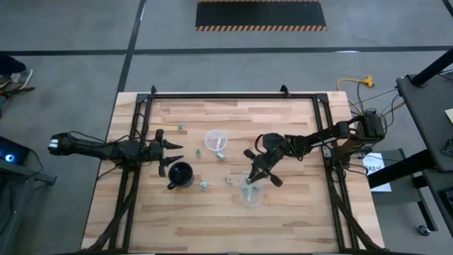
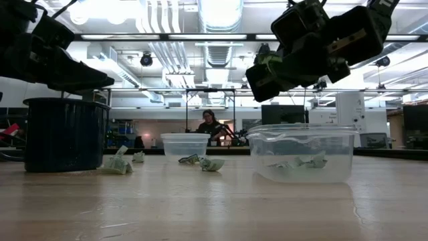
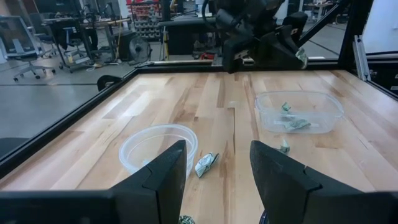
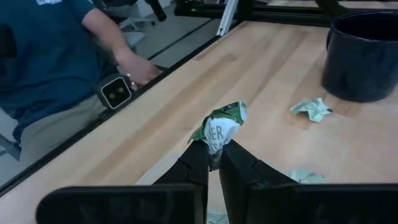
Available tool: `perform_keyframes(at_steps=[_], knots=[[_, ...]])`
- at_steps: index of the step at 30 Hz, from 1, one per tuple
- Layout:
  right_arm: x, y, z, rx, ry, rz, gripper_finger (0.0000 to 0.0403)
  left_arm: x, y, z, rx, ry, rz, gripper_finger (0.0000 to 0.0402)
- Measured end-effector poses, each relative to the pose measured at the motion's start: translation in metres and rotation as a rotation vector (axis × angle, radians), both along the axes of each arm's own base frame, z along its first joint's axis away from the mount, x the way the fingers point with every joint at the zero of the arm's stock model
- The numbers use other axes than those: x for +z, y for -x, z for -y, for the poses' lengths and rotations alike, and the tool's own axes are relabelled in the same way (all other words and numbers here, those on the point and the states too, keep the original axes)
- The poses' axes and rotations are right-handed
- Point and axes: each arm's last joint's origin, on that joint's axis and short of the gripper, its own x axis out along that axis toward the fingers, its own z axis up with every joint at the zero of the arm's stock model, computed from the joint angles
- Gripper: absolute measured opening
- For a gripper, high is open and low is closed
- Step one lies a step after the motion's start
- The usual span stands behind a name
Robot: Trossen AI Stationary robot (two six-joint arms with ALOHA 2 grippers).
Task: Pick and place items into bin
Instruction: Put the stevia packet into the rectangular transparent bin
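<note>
The items are tiny crumpled pale green and whitish pieces. One piece (image 1: 221,154) lies beside the round clear tub (image 1: 216,140). Others (image 1: 204,185) lie on the wood near the black mug (image 1: 181,174). Several (image 3: 292,122) rest inside the clear rectangular bin (image 1: 251,193). My right gripper (image 1: 256,175) hangs above that bin, shut on one piece (image 4: 221,127). My left gripper (image 1: 170,152) hovers open just beyond the mug's far side, touching nothing; its fingers (image 3: 158,180) point toward the round tub (image 3: 158,146). My right gripper (image 4: 214,152) pinches a crumpled green and white piece between its two fingertips, on the piece's lower end (image 4: 214,146). Most of the wad stands out past the tips. The piece is lifted clear of the table, above the bin (image 2: 304,154).
A loose piece (image 1: 182,127) lies near the table's far left. Another piece (image 3: 284,147) lies just outside the bin. A black frame rail (image 1: 233,95) runs round the table. A person in a blue shirt (image 4: 56,68) sits at the table's near edge.
</note>
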Motion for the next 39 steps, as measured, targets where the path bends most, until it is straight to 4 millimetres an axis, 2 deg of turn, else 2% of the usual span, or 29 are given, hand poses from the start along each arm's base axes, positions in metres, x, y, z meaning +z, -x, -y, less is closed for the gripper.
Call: perform_keyframes(at_steps=[25, 39], knots=[[-0.0003, 0.0002, -0.0047, -0.014, -0.058, -0.060, 0.0017, 0.0000, 0.0000, 0.0000, 0.000, 0.000, 0.000, 0.0162], [-0.0003, 0.0000, -0.0060, -0.033, -0.081, -0.087, 0.0123, 0.0001, 0.0000, 0.0000, 0.000, 0.000, 0.000, 0.0162]])
